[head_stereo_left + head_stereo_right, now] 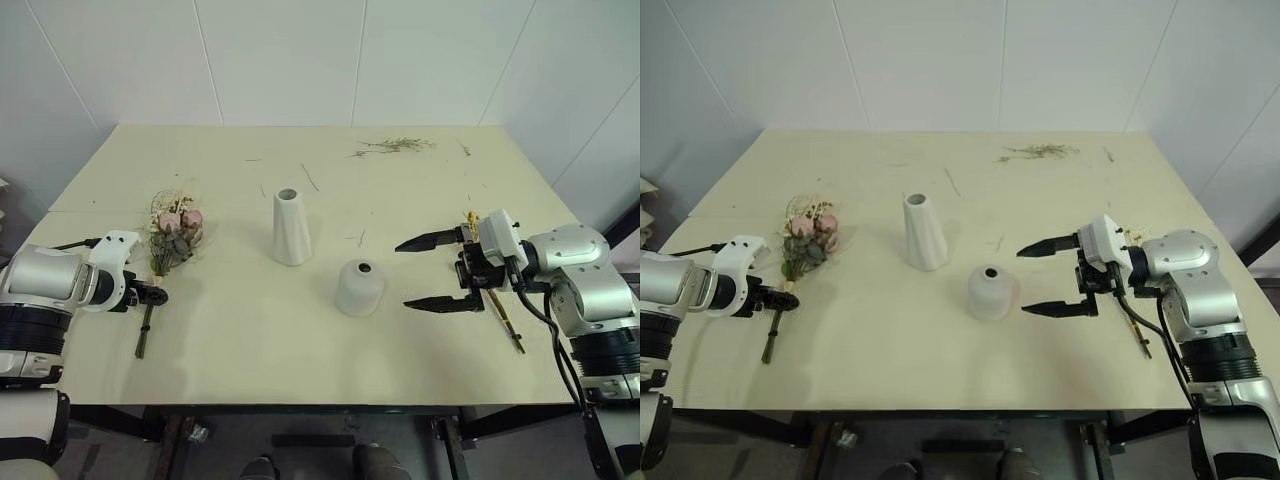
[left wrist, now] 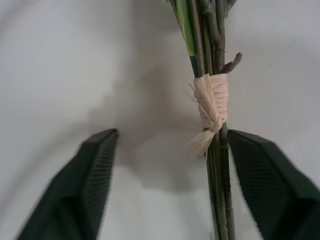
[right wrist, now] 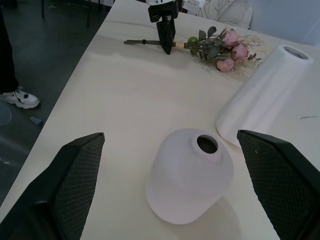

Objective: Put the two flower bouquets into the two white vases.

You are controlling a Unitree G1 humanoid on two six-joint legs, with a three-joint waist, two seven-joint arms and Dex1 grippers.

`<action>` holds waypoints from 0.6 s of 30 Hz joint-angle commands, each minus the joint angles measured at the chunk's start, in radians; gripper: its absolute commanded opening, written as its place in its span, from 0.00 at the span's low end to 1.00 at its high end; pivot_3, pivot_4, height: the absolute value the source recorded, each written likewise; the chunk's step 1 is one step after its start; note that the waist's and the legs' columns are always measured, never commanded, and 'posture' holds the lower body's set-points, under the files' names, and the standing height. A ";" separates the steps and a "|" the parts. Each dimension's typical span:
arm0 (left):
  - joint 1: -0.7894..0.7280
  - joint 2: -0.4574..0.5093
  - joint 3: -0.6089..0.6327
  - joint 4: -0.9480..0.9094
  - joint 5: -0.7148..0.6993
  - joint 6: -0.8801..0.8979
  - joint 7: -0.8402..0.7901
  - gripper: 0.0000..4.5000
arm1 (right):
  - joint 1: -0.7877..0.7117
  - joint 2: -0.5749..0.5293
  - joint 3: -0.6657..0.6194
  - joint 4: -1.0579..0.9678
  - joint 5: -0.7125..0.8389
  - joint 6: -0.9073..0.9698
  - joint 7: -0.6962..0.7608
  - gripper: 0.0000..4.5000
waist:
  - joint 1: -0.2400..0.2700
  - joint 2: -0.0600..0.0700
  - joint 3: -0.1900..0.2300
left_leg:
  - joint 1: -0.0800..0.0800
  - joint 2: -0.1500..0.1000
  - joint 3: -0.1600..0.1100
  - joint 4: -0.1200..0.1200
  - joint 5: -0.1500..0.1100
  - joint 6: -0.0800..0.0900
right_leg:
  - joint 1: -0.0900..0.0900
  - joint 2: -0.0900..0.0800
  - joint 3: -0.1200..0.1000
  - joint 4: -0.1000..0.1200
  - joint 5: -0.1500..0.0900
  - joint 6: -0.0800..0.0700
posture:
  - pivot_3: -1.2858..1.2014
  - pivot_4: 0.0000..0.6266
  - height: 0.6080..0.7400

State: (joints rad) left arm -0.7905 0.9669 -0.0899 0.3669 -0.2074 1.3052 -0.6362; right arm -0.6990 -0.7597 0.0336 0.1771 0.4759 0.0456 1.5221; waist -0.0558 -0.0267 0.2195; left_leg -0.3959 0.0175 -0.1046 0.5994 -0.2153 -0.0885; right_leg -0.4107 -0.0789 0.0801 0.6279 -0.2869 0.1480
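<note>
Cream table (image 1: 420, 380) edge near rose bouquet (image 1: 172, 238)

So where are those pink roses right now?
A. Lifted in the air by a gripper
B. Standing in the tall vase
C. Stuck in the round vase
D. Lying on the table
D: the roses lie flat on the table, stems between the left gripper's fingers; the tall vase and round vase hold nothing.

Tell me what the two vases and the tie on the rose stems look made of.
Tall vase and short vase: probably ceramic or plaster; matte white, no shine. Tie: looks like raffia; pale flat strands, frayed ends, wound around the stems.
</note>
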 commanded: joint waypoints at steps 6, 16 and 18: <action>0.004 0.050 -0.105 0.024 0.017 -0.030 -0.109 0.19 | -0.002 0.007 -0.036 -0.033 0.013 -0.016 -0.005 1.00 | -0.001 0.000 0.000 | 0.000 0.000 0.000 -0.001 0.000 0.000 | 0.000 0.000 0.000 0.000 0.000 0.000 | 0.52 0.24 1.00; -0.001 -0.073 0.131 0.096 -0.038 -0.273 -0.026 0.01 | 0.012 -0.012 -0.051 -0.068 0.016 -0.010 -0.024 1.00 | 0.002 0.001 0.000 | 0.005 0.000 0.002 -0.002 0.000 0.000 | 0.002 0.000 0.002 0.000 0.000 0.000 | 0.52 0.24 1.00; -0.049 -0.162 0.336 0.152 -0.124 -0.449 0.033 0.01 | 0.016 -0.019 -0.057 -0.075 0.015 -0.005 -0.028 1.00 | 0.016 0.000 0.000 | 0.004 0.000 0.002 -0.001 0.000 0.000 | 0.003 0.000 0.002 0.000 0.000 0.000 | 0.52 0.24 1.00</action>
State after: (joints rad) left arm -0.7942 0.8260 0.0986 0.5005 -0.2557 1.0005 -0.6436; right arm -0.6815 -0.7600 0.0147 0.1456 0.4723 0.0388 1.4964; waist -0.0401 -0.0264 0.2193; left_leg -0.3918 0.0176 -0.1026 0.5985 -0.2145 -0.0887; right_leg -0.4080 -0.0789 0.0823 0.6273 -0.2865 0.1483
